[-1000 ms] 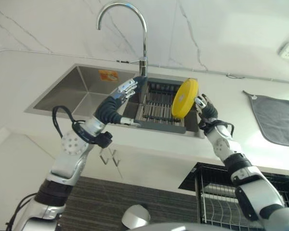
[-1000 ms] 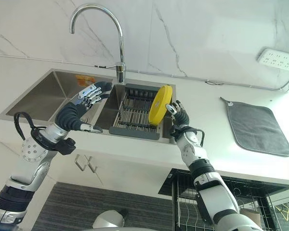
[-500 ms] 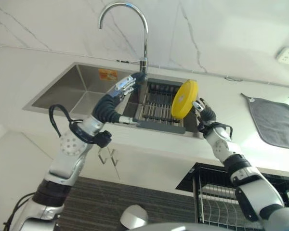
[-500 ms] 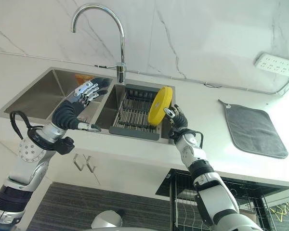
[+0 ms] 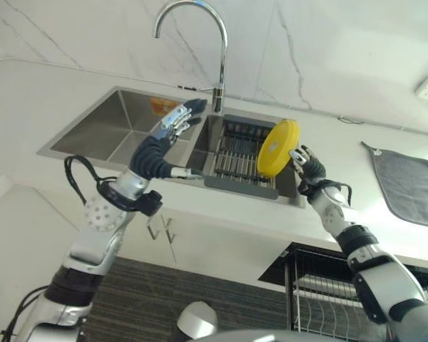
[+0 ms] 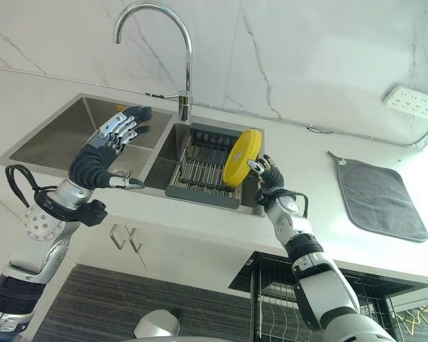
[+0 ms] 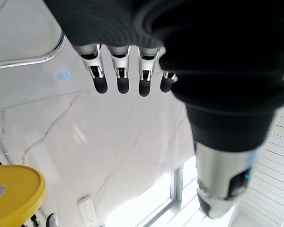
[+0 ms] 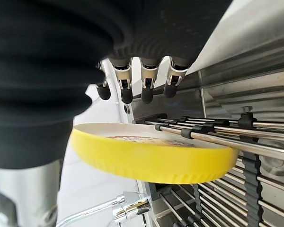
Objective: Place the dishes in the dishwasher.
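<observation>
The right hand is open beside the yellow plate, which stands on edge in the sink rack beyond its fingertips; next it must carry the plate to the dishwasher while the left hand hovers splayed and empty.

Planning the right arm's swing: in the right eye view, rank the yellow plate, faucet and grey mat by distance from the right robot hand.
1. Yellow plate, just beside the open right robot hand, against the sink rack.
2. Grey mat, on the counter to its right.
3. Faucet, behind the sink, to its left.

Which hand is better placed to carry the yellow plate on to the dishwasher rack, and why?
The right hand: it is open right beside the yellow plate in the sink's drying rack, and the dishwasher rack is below that side. The left hand is open over the sink.
</observation>
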Controlling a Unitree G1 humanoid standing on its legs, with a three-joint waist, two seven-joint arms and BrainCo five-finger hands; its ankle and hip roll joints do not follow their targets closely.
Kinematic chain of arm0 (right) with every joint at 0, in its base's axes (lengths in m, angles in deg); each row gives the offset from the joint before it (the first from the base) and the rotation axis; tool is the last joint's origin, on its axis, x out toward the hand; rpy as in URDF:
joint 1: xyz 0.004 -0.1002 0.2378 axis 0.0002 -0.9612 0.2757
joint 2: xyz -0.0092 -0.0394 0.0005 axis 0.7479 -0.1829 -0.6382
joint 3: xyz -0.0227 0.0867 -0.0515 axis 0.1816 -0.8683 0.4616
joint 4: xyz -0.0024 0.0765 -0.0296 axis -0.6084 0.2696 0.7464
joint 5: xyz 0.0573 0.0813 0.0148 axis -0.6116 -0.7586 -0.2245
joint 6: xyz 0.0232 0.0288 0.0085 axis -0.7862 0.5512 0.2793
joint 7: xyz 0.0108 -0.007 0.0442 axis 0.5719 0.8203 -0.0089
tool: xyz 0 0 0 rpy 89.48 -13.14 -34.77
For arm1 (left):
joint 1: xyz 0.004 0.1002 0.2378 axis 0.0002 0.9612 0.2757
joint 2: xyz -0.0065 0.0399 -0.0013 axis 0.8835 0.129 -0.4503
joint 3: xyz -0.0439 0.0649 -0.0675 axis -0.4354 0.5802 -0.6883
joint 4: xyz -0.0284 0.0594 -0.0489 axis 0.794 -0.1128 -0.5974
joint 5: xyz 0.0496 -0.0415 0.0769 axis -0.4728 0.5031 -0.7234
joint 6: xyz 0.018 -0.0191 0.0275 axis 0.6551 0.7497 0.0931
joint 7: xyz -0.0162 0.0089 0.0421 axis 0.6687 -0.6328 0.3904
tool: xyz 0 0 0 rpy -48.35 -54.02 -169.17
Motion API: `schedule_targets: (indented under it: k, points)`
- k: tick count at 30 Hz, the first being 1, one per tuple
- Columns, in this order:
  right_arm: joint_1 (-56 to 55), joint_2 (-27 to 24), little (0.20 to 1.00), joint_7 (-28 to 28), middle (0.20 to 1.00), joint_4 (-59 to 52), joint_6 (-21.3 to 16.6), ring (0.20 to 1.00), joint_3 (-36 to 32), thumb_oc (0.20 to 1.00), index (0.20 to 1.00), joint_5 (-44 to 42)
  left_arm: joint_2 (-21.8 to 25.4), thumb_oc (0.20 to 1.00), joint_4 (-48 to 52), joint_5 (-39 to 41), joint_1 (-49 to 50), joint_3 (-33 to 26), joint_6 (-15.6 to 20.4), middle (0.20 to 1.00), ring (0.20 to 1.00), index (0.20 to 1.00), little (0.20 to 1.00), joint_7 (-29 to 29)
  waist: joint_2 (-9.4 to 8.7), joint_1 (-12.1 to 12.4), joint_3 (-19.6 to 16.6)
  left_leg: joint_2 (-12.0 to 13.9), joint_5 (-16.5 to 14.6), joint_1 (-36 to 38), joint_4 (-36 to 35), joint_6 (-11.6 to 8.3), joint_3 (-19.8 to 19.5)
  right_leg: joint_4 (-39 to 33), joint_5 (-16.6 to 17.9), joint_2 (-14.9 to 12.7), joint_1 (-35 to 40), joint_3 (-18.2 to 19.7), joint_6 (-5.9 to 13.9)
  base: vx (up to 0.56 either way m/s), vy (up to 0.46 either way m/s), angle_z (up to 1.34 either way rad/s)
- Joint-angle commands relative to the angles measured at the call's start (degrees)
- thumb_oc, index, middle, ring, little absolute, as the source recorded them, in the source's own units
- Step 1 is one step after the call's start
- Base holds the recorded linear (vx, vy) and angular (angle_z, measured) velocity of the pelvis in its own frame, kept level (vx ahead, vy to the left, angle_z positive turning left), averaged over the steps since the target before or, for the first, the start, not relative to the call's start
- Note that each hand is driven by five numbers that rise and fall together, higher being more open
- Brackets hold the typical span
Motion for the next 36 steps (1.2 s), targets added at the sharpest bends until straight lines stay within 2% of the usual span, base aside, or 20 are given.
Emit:
schedule_targets:
  k: [1,9,21,36]
  points:
    - [3.7,-3.6,1.0,-0.6,1.0,1.8,-2.2,1.0,0.9,1.0,1.0,1.1,1.1,1.0,-0.6,0.3,2.7,-1.8,2.3,1.0,1.0,1.0,1.0,1.1,2.17,1.6,-4.2,5.4,-0.4,3.3,-4.0,-0.8,4.2,0.5,1.3,-3.0,0.7,1.2,2.1,0.06,0.017,0.01]
    - [2.9,-4.2,1.0,0.0,1.0,1.5,-2.6,1.0,0.5,1.0,1.0,1.3,2.4,1.0,-0.5,-0.4,4.7,-3.5,2.6,1.0,1.0,1.0,1.0,1.9,2.5,2.0,-3.6,5.2,-0.6,3.6,-4.0,-0.65,3.7,0.4,1.8,-3.7,1.1,1.5,2.91,0.05,0.011,0.01]
    - [2.7,-5.2,1.0,0.0,1.0,1.2,-3.3,1.0,0.1,1.0,1.0,2.1,3.9,1.0,0.1,-0.3,6.2,-4.5,2.7,1.0,1.0,1.0,1.0,0.0,2.85,2.7,-2.7,4.9,-0.7,3.5,-4.0,-0.33,3.3,0.5,2.7,-5.1,1.4,1.2,4.27,0.05,0.011,0.01]
    - [3.0,-6.3,1.0,1.0,1.0,1.9,-2.9,1.0,-0.7,1.0,1.0,1.1,5.3,1.0,0.3,-1.2,8.2,-5.5,3.8,1.0,1.0,1.0,1.0,-0.7,3.02,3.2,-2.2,5.5,-0.6,3.4,-4.0,-0.66,2.6,0.6,1.7,-4.6,1.9,1.8,4.17,0.04,-0.006,0.01]
